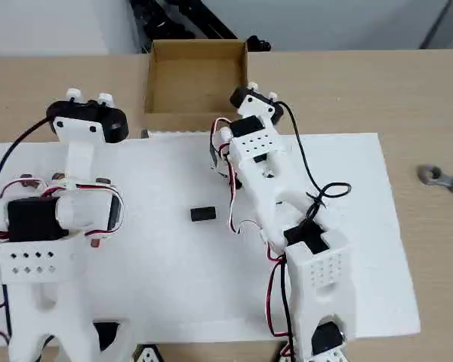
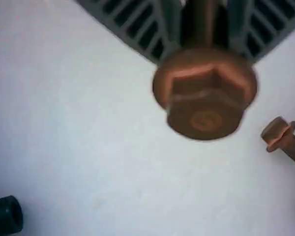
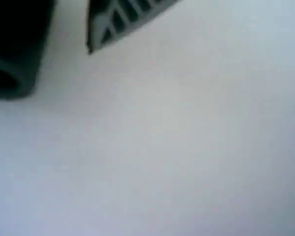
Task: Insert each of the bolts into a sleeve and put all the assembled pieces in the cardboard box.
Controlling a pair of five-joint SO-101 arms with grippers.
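My left gripper [image 2: 201, 24] clamped on bolt [image 2: 205, 96], held over white sheet [image 2: 88, 123]. Sleeve [image 1: 203, 214] lies mid-worktop, apart. Insertion step, I judge. Next: line shank up with sleeve bore.

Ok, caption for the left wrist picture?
Left gripper holding an orange bolt; second bolt and black sleeve lie nearby.
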